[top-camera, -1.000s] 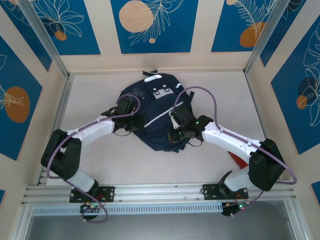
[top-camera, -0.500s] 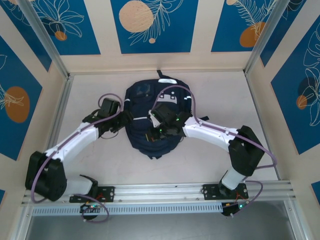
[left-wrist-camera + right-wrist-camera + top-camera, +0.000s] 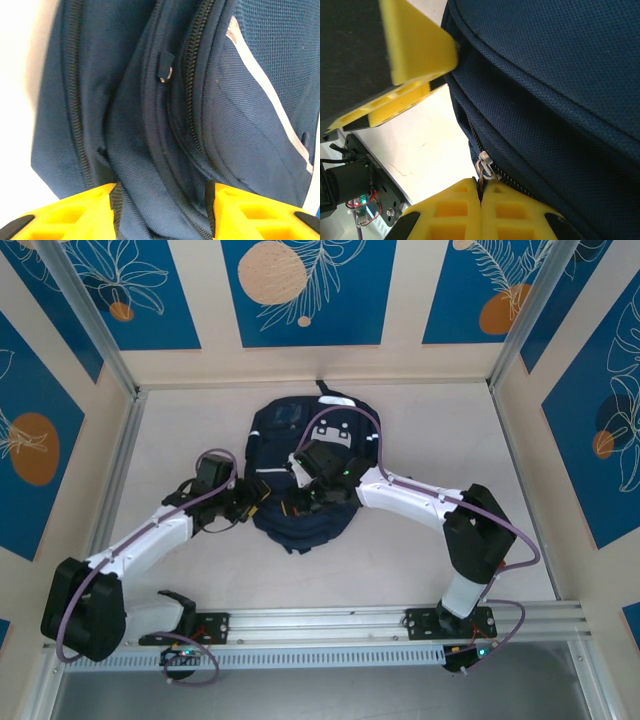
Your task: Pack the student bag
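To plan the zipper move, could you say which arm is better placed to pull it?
Right: the right gripper is shut on the zipper pull; the left gripper straddles a student bag fold.

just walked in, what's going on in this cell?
Both arms are working on the large dark navy fabric backpack, which lies flat on the white table. The right gripper is shut on a silver zipper pull at the bag's edge. The left gripper has its jaws apart around a fold of bag fabric beside another zipper; I can't tell if it's clamping.
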`<action>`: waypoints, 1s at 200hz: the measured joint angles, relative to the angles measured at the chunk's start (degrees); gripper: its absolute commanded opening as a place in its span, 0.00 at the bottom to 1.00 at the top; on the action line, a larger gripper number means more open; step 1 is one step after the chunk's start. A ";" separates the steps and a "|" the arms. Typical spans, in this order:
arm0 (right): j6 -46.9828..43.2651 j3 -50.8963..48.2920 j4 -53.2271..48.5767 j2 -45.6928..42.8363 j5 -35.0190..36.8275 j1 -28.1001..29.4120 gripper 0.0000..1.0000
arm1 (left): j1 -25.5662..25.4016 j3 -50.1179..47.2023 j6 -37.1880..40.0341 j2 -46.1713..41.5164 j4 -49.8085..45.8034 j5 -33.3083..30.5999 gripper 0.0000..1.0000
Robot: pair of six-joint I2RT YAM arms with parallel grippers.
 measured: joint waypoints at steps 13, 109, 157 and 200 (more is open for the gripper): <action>0.00 0.00 0.00 0.00 0.00 0.00 0.00 | 0.00 -0.07 -0.57 0.94 1.53 0.85 0.44; -0.55 0.15 -4.35 -0.04 6.05 0.96 0.00 | -0.17 -0.20 0.33 3.04 2.78 0.76 0.05; -3.37 -4.22 -11.47 -6.38 16.72 0.85 0.00 | -0.17 1.07 4.11 4.42 0.63 -2.23 0.00; -7.89 -8.11 -14.67 -11.10 19.04 -4.44 0.00 | -0.13 2.49 6.40 4.42 -1.79 -4.46 0.00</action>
